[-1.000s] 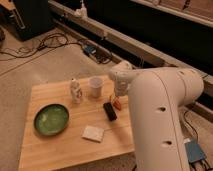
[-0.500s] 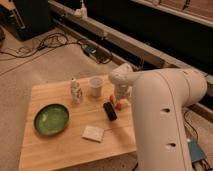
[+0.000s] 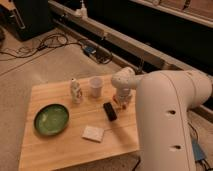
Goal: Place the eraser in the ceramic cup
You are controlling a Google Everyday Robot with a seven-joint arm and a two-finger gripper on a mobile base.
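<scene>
The eraser [image 3: 110, 110] is a small black block lying flat on the wooden table [image 3: 55, 145], right of centre. The ceramic cup [image 3: 96, 86] stands upright near the table's far edge, up and left of the eraser. My gripper [image 3: 121, 102] hangs below the white wrist at the table's right side, just right of the eraser and a little right of the cup. It holds nothing that I can make out. The big white arm covers the table's right edge.
A green bowl [image 3: 51, 119] sits at the left. A small white patterned bottle [image 3: 75, 91] stands left of the cup. A flat whitish square pad [image 3: 93, 133] lies near the front. Cables run on the floor behind the table.
The wrist and gripper have shifted slightly over the table's right side. The eraser, cup and other objects have not moved.
</scene>
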